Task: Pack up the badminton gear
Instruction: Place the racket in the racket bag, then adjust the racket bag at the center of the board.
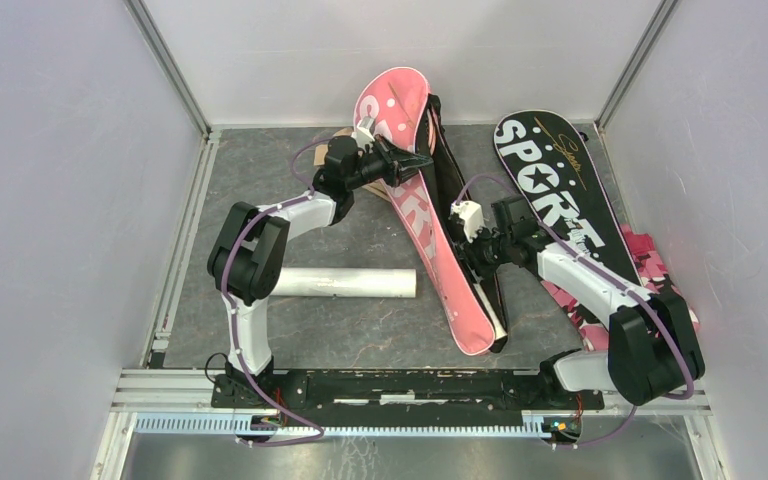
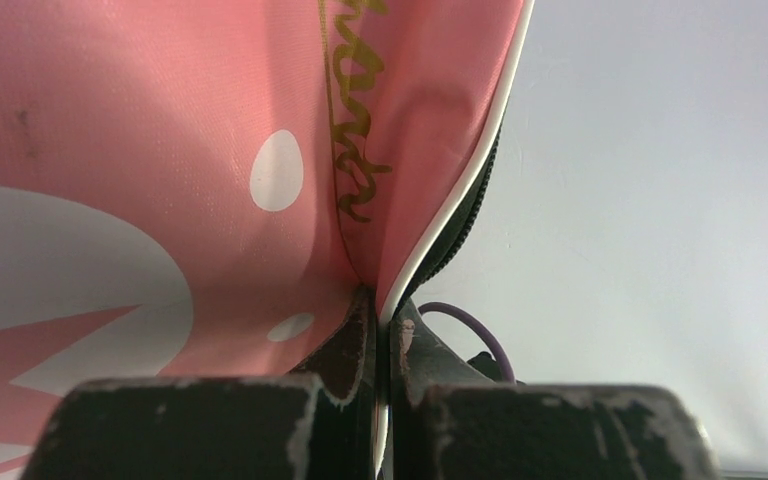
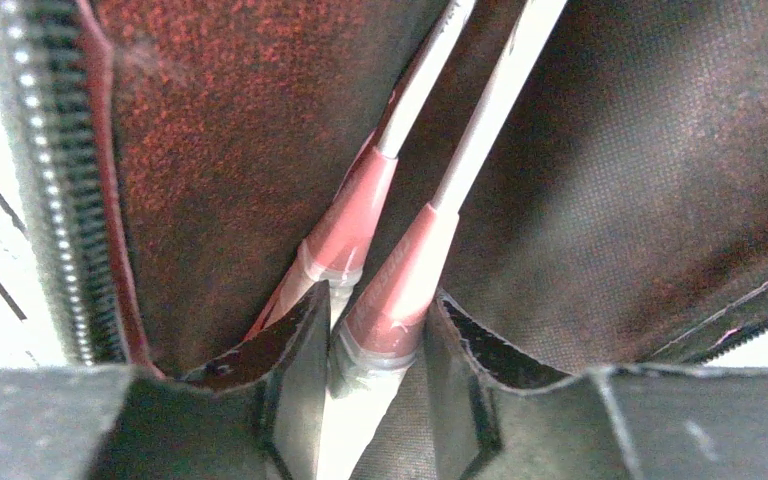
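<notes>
Pinching the white-piped edge of the pink cover between closed jaws, the left tool holds the upper flap raised near the cover's wide head end, far from the arm bases. The right tool sits lower along the same cover, at its dark open side. In the right wrist view its jaws stand partly apart around one of two rackets, where the reddish cone meets the pale grip. The shafts run straight ahead from that tool into the dark lining, with the zip along the left. What matters for the next move is the line-up. The cover's long axis runs from the near right to the far left of the table, and the racket shafts appear to lie along that same axis, heads pointing away from the right tool and toward the end the left tool holds open. Judged from this, the right arm would push the rackets along their own length toward the head end, while the left arm, the nearer one to that end, holds the mouth clear. How deep the heads already sit is hidden. The white tube and the black cover lie apart on either side, untouched.
</notes>
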Controlling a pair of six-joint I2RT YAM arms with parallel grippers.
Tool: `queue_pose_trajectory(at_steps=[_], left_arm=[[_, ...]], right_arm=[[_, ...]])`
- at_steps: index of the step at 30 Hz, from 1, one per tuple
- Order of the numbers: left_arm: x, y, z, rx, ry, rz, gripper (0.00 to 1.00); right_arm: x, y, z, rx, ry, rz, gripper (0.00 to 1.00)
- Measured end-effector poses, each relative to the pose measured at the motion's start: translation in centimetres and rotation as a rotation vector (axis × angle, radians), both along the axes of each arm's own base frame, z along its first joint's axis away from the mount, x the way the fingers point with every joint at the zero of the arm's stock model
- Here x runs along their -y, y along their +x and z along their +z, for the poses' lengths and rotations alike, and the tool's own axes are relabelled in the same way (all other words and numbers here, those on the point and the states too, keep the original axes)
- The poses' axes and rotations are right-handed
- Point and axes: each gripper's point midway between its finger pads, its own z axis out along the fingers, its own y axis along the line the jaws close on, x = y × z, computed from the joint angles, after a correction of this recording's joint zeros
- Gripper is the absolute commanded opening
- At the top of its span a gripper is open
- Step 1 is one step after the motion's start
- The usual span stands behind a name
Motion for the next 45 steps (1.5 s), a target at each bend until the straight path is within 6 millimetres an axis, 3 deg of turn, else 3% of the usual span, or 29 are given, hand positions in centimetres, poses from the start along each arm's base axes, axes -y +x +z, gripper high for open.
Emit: queue_pose_trajectory(at_steps=[8,18,24,32,37,45], left_arm=[[-0.3,0.3,-0.7,-0.012,0.006,-0.004,0.02],[-0.6,0.3,-0.9,-0.019,0.01,-0.011,0.02],[-0.7,0.3,-0.9,-0.019,0.01,-0.011,0.02],[-0.7,0.3,-1.0,-0.01,0.015,-0.015,0.02],[-0.7,0.3,-1.0,0.003,0.022,-0.016,0.02],[-0.7,0.2,-0.7,0.011,0.025,-0.016,0.02]], right_arm=[[-0.5,0.1,0.4,0.056,0.004,0.074,0.67],[0.4,-0.3,2.2,0.137,-0.036,0.141,0.81],[1.9,1.0,4.7,0.229,-0.075,0.103,0.84],[5.7,4.7,7.1,0.329,-0.171,-0.095,0.85],[7.3,6.7,6.3,0.308,-0.196,-0.188,0.84],[6.7,8.9,3.2,0.217,-0.158,-0.185,0.75]])
